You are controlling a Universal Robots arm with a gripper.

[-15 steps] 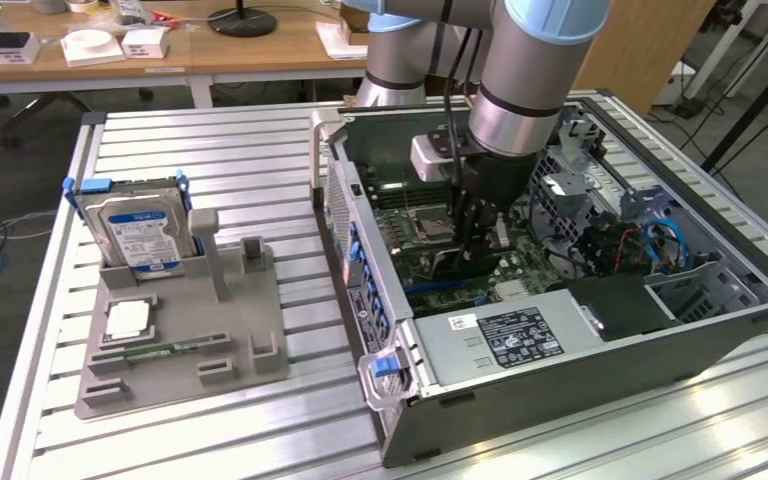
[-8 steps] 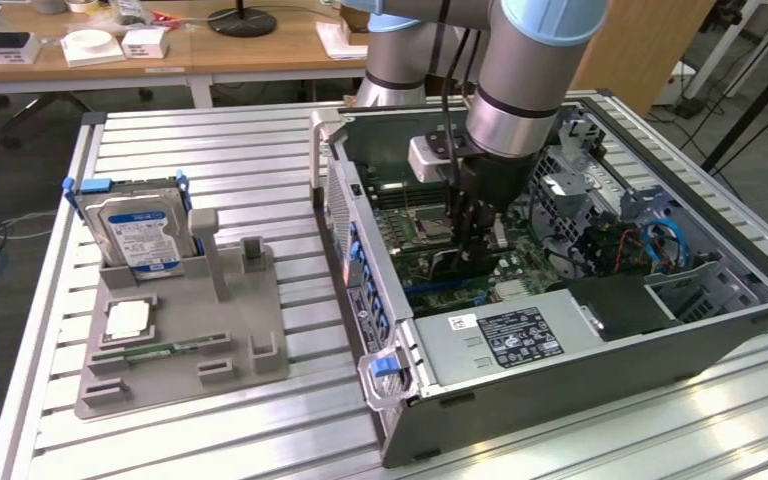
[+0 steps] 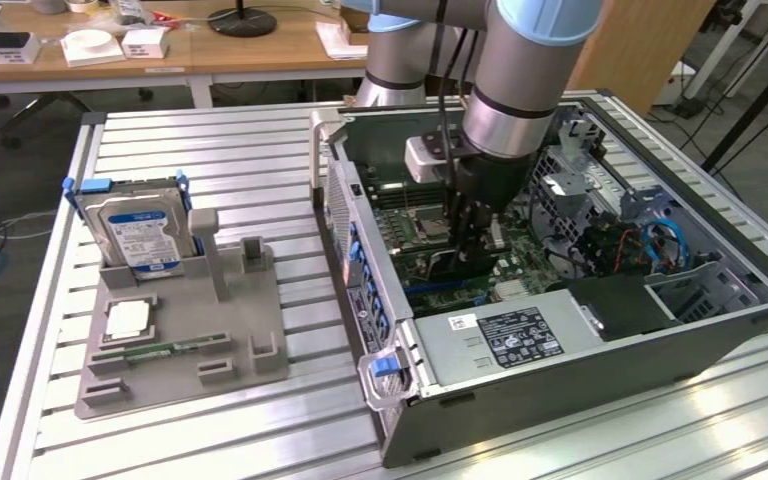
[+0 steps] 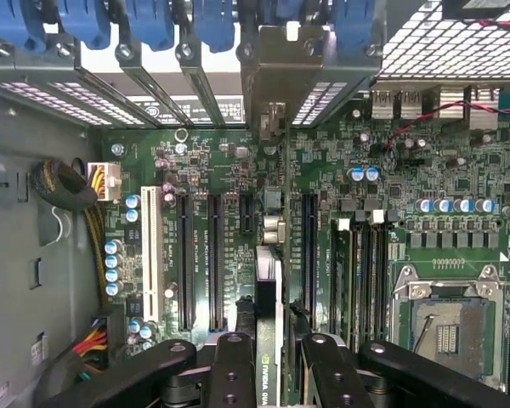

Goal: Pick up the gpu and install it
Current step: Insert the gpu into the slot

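Item: gpu [image 4: 268, 340], thin card seen edge-on in the wrist view, green-and-black edge with a printed logo, standing upright over the motherboard [image 4: 238, 178] between the black expansion slots, its silver end bracket [image 4: 276, 59] reaching up to the row of blue slot latches [image 4: 153, 21] at the case's rear wall. Holder: gripper [image 4: 268, 353], black fingers [image 4: 234, 365] closed narrowly on either side of the card, gripping it. In the exterior view the gripper [image 3: 471, 235] hangs from the arm [image 3: 524, 70] straight down inside the open computer case [image 3: 704, 330], low over the board; the card itself is hard to make out there behind the fingers. Whether the card's lower edge is already seated in a slot cannot be told. Also in the case: empty CPU socket [image 4: 450, 327], power supply with white label [image 3: 518, 335], blue cables [image 3: 658, 240]. Outside the case, on the slatted table [image 3: 197, 150] toward the exterior view's left: grey parts holder [image 3: 177, 375] bearing a hard drive [image 3: 137, 235] with blue-white label standing upright, a small square chip [image 3: 131, 320], and a narrow green memory stick [image 3: 157, 352] lying flat.
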